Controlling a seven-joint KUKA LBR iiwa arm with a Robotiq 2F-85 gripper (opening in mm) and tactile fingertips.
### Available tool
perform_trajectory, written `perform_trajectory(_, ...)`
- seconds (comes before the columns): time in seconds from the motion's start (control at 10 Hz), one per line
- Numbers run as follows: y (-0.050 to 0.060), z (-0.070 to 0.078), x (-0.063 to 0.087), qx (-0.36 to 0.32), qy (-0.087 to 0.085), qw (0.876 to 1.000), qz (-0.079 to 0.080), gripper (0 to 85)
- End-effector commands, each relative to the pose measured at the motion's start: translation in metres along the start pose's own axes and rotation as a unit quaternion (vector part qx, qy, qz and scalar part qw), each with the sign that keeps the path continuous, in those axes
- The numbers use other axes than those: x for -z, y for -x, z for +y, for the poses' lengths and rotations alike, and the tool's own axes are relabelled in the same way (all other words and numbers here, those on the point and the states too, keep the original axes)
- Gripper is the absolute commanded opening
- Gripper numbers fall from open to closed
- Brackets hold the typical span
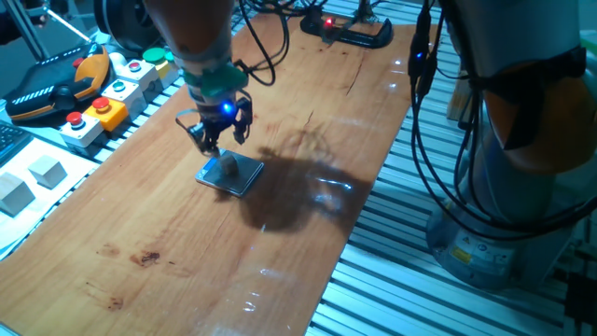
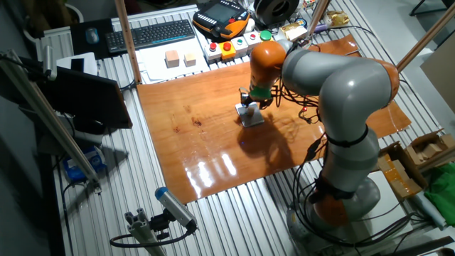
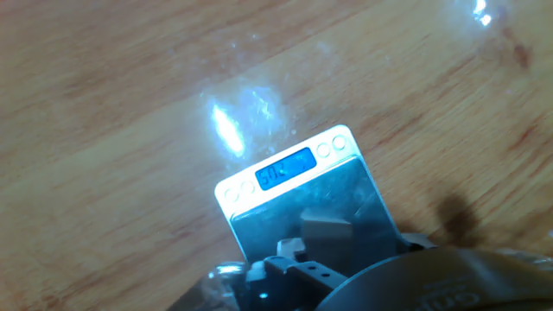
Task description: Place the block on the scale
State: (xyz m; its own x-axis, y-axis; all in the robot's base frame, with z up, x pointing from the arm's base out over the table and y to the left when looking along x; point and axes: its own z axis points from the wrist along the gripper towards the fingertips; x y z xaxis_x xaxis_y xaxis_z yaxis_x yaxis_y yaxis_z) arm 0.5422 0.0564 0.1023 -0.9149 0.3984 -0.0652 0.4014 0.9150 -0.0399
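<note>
The scale (image 1: 241, 177) is a thin square plate with a metallic top, lying in the middle of the wooden table; its blue display (image 3: 286, 168) is lit. The block (image 1: 227, 166), a tiny grey-beige cube, rests on the scale's top, and the hand view shows it (image 3: 327, 229) near the plate's middle. My gripper (image 1: 222, 142) hangs just above the block with its jaws spread, holding nothing. In the other fixed view the gripper (image 2: 250, 105) stands over the scale (image 2: 253, 119). In the hand view only part of a finger (image 3: 289, 252) shows at the lower edge.
Two larger pale cubes (image 1: 47, 171) (image 1: 11, 194) sit off the table's left side. A button box (image 1: 103, 107) and an orange pendant (image 1: 56, 84) lie behind them. A black clamp (image 1: 354, 33) sits at the table's far end. A keyboard (image 2: 153, 33) is at the left edge.
</note>
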Motion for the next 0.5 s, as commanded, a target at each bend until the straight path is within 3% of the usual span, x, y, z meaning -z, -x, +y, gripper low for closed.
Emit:
perform_trajectory(0.0, 0.002, -0.003, 0.004, 0.002, -0.001, 1.000, 0.000, 48.7)
perform_trajectory(0.3, 0.016, -0.021, 0.027, 0.029, 0.001, 1.000, -0.002, 27.0)
perform_trajectory(0.4, 0.020, -0.026, 0.034, 0.037, 0.001, 0.999, -0.005, 14.3)
